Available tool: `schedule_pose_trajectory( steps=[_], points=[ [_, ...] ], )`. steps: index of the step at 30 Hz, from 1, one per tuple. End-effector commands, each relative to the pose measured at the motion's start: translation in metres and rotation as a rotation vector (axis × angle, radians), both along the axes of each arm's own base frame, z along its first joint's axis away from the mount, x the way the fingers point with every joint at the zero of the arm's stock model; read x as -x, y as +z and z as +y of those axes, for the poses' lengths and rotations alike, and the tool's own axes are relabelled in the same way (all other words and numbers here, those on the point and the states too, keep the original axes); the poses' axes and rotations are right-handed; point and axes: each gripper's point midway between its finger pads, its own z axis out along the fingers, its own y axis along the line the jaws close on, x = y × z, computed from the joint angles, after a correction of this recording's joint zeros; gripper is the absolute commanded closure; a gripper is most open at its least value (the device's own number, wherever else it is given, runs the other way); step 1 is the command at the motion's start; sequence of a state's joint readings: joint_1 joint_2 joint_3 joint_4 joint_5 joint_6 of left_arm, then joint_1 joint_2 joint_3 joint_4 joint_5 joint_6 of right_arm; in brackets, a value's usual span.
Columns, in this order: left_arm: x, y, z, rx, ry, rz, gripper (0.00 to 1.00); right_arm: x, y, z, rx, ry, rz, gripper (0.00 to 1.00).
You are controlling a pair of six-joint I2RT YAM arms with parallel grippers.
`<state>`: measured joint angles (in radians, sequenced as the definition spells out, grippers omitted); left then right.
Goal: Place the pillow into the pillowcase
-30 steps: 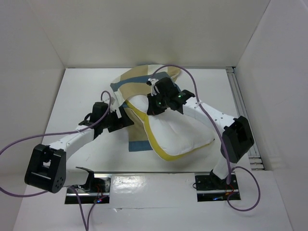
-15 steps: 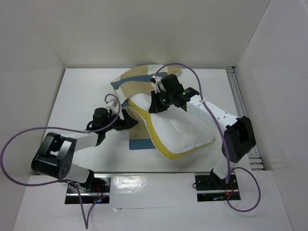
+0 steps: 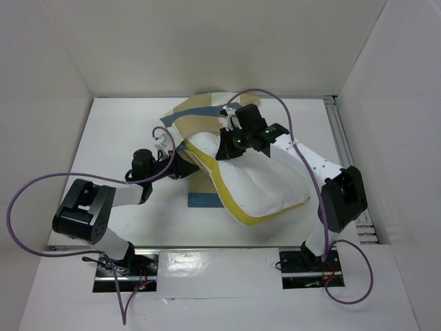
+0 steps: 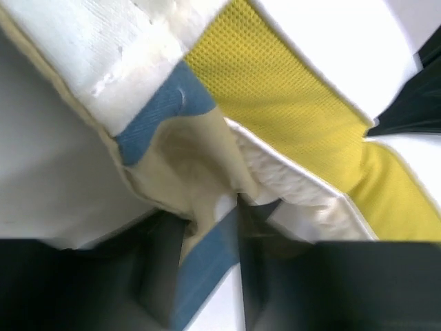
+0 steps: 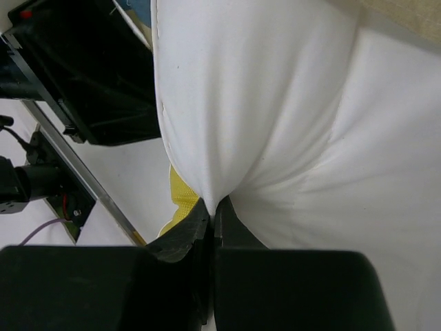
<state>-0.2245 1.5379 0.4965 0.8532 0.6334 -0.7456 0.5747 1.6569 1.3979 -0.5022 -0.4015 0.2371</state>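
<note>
1. As seen from overhead: pillow (image 3: 265, 183), plump and white, lying right of the middle of the white table (image 3: 117, 138), with a yellow band (image 3: 222, 194) down the left edge and along the near edge.
2. Pillowcase (image 3: 200, 114), in blue, tan and cream blocks: spread partly under the pillow, showing beyond the far-left corner and again as a blue-edged strip just left of the yellow band. Pillow mostly outside the case; far corner lying on the cloth or just inside the opening, cannot be told which.
3. Left gripper (image 3: 185, 165): low over the table at the pillow's left edge, just beside the yellow band. From the left wrist camera, blurred: a fold of blue and tan pillowcase cloth between the two dark fingers (image 4: 155, 276), jaws standing part-way apart. Firm pinch or loose contact not to be told.
4. Right gripper (image 3: 224, 150): over the pillow's far-left part, on an arm stretched in from the right. From the right wrist camera: fingers pressed together on a pinched ridge of the pillow's white cover, creases fanning away from the pinch, a patch of yellow band just left of the fingertips.
5. Purple cables (image 3: 41, 186): looped from each arm. White walls (image 3: 207, 48): closing off the far, left and right sides of the table.
</note>
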Motion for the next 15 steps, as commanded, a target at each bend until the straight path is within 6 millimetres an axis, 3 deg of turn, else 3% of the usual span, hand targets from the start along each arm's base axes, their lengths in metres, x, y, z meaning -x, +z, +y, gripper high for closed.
schedule_pose_trajectory(
  steps=[1, 2, 3, 6, 9, 10, 11, 12, 14, 15],
  points=[
    [0.002, 0.03, -0.011, 0.07, -0.095, -0.094, 0.68, -0.005, 0.027, -0.004, -0.053, -0.012, -0.059, 1.0],
    [0.003, 0.03, -0.012, 0.071, -0.108, -0.083, 0.99, -0.005, 0.027, -0.004, -0.053, -0.012, -0.059, 1.0],
    [0.006, 0.026, -0.013, 0.065, -0.118, -0.039, 1.0, -0.005, 0.027, -0.004, -0.053, -0.012, -0.059, 1.0],
    [0.013, 0.045, -0.019, 0.072, -0.147, -0.063, 1.0, -0.013, 0.029, 0.0, -0.05, -0.041, -0.07, 1.0],
    [0.013, 0.09, -0.019, 0.081, -0.124, -0.147, 1.0, -0.039, 0.062, -0.002, -0.047, -0.103, -0.143, 1.0],
    [0.013, 0.108, -0.023, 0.079, -0.136, -0.169, 1.0, -0.045, 0.079, -0.002, -0.057, -0.118, -0.177, 1.0],
    [0.015, 0.123, -0.022, 0.084, -0.137, -0.198, 1.0, -0.052, 0.114, 0.0, -0.088, -0.125, -0.252, 1.0],
    [0.024, 0.146, -0.024, 0.096, -0.148, -0.253, 1.0, -0.057, 0.128, -0.004, -0.099, -0.142, -0.279, 1.0],
    [0.037, 0.159, -0.023, 0.089, -0.151, -0.257, 1.0, -0.056, 0.154, 0.001, -0.126, -0.126, -0.329, 1.0],
    [0.042, 0.161, -0.019, 0.088, -0.134, -0.261, 1.0, -0.053, 0.154, 0.005, -0.128, -0.117, -0.329, 1.0]
  ],
)
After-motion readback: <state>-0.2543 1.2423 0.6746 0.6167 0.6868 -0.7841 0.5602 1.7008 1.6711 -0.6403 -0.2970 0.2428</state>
